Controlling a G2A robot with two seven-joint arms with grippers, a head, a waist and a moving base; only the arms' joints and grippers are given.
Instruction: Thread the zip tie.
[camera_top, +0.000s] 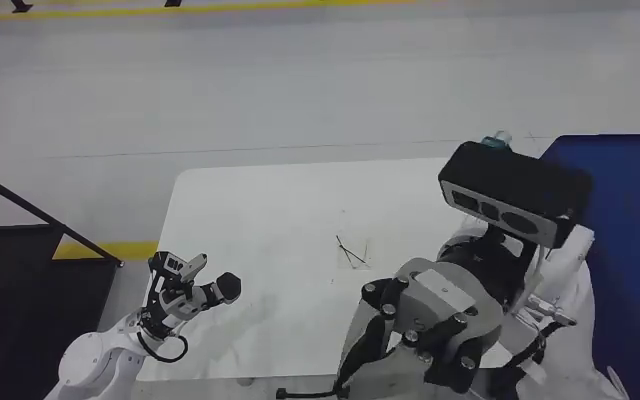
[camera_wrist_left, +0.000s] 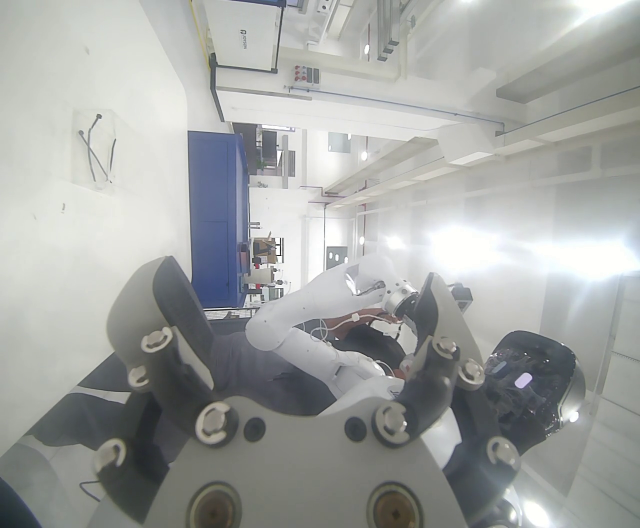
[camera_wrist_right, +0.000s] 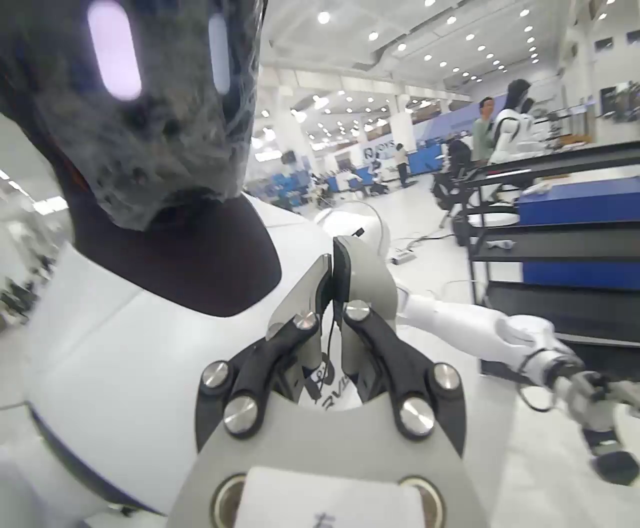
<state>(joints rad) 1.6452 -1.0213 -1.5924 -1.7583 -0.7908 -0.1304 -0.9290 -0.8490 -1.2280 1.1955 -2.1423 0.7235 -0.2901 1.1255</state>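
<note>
Three dark zip ties (camera_wrist_left: 90, 150) are counted on the one white table (camera_top: 260, 200). Two are crossed over each other and the third lies just beside them. They rest within what seems to be one clear flat sheet (camera_wrist_left: 80, 175), though its edges are faint and its nature cannot be settled. In the top view the ties are seen close to the table's middle.

Two grippers are seen, and neither touches the ties. The left gripper (camera_top: 226, 288) is held at about 8 o'clock from the ties, well apart from them, over the table's side edge. Its two fingers (camera_wrist_left: 180, 320) are spread wide, and nothing is held between them.

The right gripper (camera_wrist_right: 332, 272) is raised at about 5 o'clock from the ties, off the table surface. It is turned back toward the robot. Its two fingers are pressed together at the tips. A thin dark strand (camera_wrist_right: 331, 330) is seen in the gap lower down between them, but what it is cannot be told.
</note>
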